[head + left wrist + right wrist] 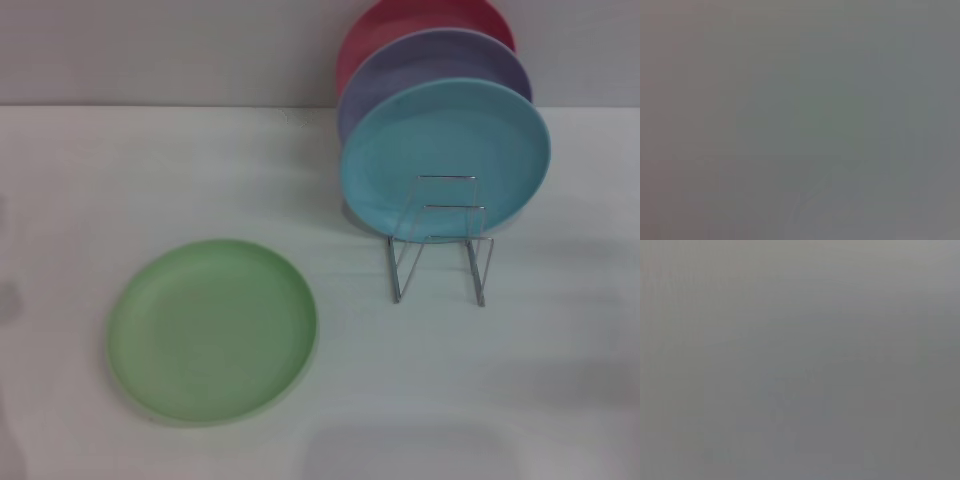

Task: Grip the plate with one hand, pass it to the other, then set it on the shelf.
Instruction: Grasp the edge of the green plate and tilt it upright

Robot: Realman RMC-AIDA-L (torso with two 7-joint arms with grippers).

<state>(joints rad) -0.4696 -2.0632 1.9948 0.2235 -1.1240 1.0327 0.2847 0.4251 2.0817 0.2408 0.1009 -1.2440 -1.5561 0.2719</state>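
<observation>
The light green plate lies flat on the white table, at the front left in the head view. The silver wire shelf stands to its right, a little farther back, with its front loops bare. Neither gripper shows in the head view. Both wrist views show only a plain grey blur with nothing to make out.
Three plates stand upright in the back of the rack: a turquoise-blue one in front, a lavender one behind it, a red one at the back. A grey wall rises behind the table.
</observation>
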